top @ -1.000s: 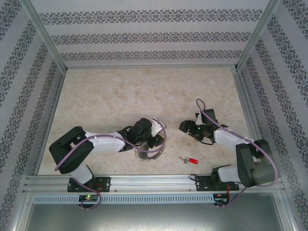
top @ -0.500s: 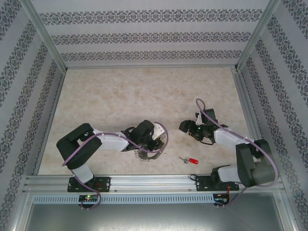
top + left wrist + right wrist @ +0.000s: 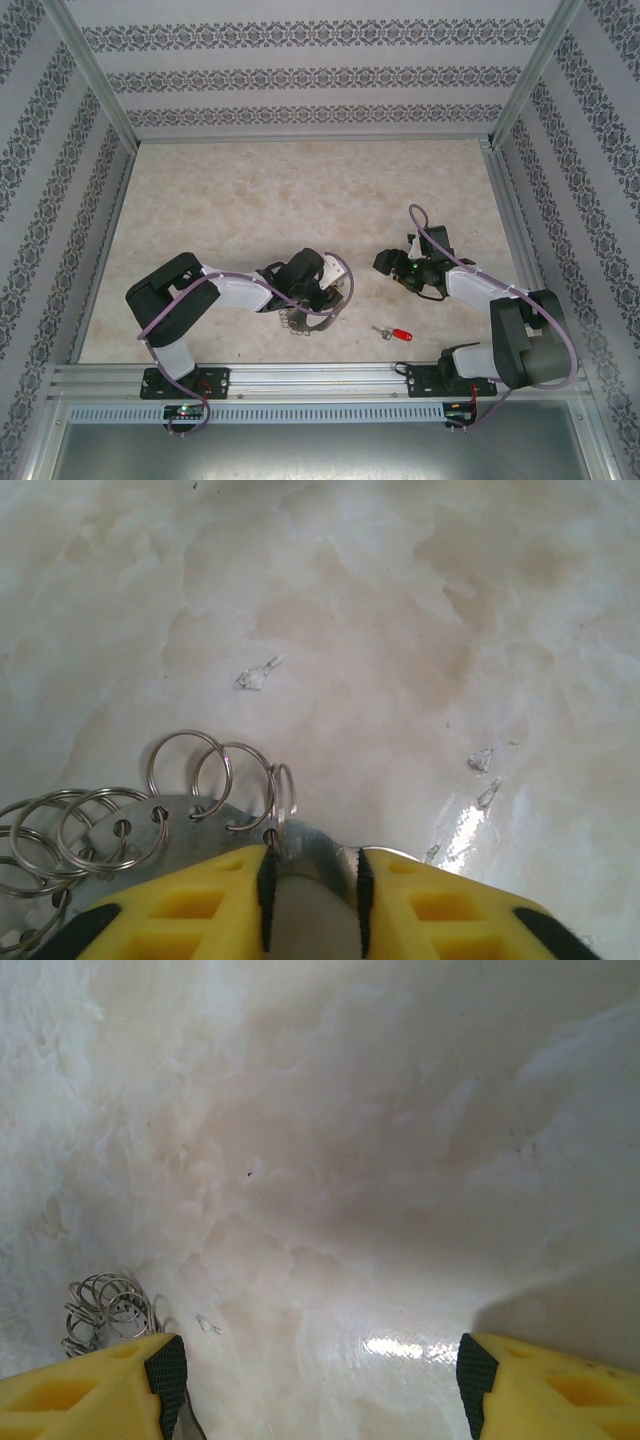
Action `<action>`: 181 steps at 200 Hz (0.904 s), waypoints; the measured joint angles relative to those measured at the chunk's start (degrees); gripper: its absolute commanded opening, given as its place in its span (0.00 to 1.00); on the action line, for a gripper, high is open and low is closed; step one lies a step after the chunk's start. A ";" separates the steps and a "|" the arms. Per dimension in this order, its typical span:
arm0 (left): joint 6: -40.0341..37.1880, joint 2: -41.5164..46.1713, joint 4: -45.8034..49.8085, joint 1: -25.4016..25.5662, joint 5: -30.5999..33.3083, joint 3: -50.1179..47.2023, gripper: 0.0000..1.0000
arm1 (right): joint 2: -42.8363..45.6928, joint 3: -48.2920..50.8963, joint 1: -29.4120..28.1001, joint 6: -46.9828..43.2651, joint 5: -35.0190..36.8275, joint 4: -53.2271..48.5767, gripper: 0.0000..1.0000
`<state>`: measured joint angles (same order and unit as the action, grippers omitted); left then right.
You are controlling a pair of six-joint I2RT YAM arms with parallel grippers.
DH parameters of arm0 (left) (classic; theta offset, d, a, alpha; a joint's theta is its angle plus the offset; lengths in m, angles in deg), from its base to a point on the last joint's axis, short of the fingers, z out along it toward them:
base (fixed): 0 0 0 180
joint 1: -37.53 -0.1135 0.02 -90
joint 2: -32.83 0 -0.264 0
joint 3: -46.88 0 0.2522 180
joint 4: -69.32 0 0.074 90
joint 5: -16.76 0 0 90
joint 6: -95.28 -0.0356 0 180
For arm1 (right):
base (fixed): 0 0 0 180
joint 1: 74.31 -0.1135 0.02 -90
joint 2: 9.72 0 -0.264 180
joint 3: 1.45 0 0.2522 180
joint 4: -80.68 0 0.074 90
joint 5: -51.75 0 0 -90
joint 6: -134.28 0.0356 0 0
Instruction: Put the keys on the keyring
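The keyring (image 3: 205,825) is a grey metal hoop edged with wire loops (image 3: 190,770), lying near the table's front (image 3: 318,300). My left gripper (image 3: 312,880) has its yellow fingers narrowed onto the hoop's band, which crosses between the two black pads and touches both. The key, red head and short silver blade (image 3: 398,333), lies flat on the table to the right of the hoop, apart from both grippers. My right gripper (image 3: 320,1380) hovers open above bare table, behind the key (image 3: 388,264). A cluster of the keyring's loops (image 3: 105,1310) shows by its left finger.
An aluminium rail (image 3: 320,378) runs along the table's near edge just beyond the key. Patterned walls enclose the other three sides. Small flecks (image 3: 255,673) dot the marbled tabletop. The far half of the table (image 3: 300,190) is bare.
The left jaws have narrowed around the hoop's band, and the left arm's elbow has shifted to the right. The right arm and the key have not moved.
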<state>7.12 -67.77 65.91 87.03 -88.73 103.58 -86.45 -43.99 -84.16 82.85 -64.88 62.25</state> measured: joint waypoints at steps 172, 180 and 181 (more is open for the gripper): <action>1.31 -1.05 -2.36 -0.37 0.68 0.39 0.02 | -0.68 0.00 0.74 -0.74 -0.90 0.22 0.74; 1.46 -1.05 -2.40 -0.48 0.87 0.39 0.00 | -0.68 0.00 0.74 -0.90 -0.90 0.22 0.74; 1.42 -1.05 -2.43 -0.48 0.92 0.39 0.00 | -0.68 0.00 0.74 -0.92 -0.90 0.22 0.74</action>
<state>8.54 -68.82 63.48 86.54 -87.81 103.97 -87.13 -43.99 -83.41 81.93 -65.78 62.47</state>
